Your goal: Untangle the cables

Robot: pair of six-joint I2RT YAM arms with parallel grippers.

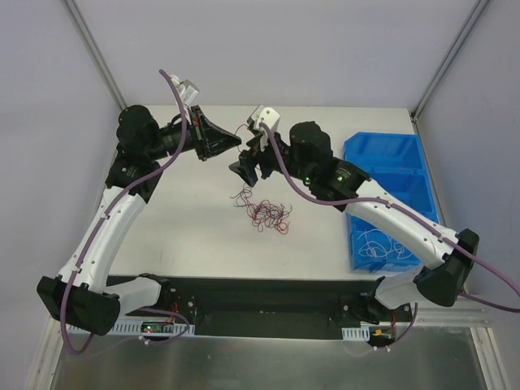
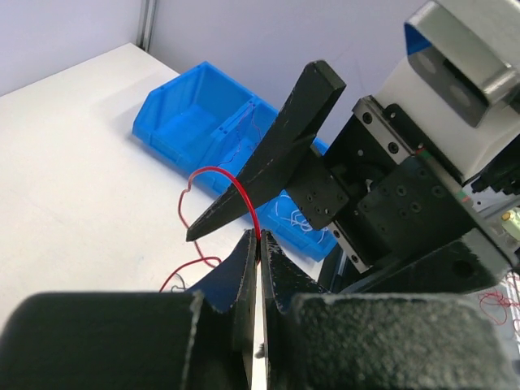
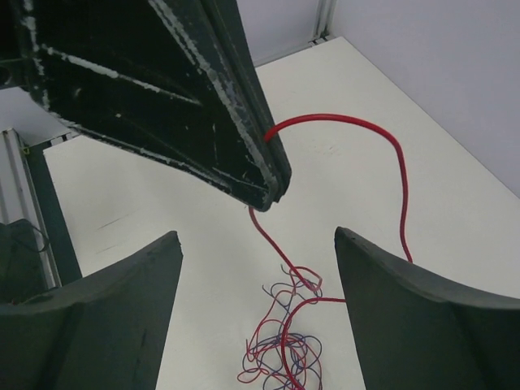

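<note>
The cables [image 1: 264, 213] lie as a small knotted clump of red and dark purple strands on the white table, also seen low in the right wrist view [image 3: 284, 353]. My left gripper [image 1: 237, 145] hangs above the table behind the clump, shut on one red cable [image 2: 257, 213] at its fingertips [image 2: 248, 244]. That red cable [image 3: 357, 122] arcs out from the left gripper [image 3: 275, 191], and its other part runs down into the clump. My right gripper [image 3: 256, 236] faces the left one with its fingers wide apart, open. The red strand passes between its fingers untouched.
A blue bin [image 1: 388, 183] stands at the table's right side, with thin white wires [image 1: 380, 248] lying inside it. The bin [image 2: 203, 114] also shows behind the right gripper's finger [image 2: 272, 158] in the left wrist view. Grey walls close in the table.
</note>
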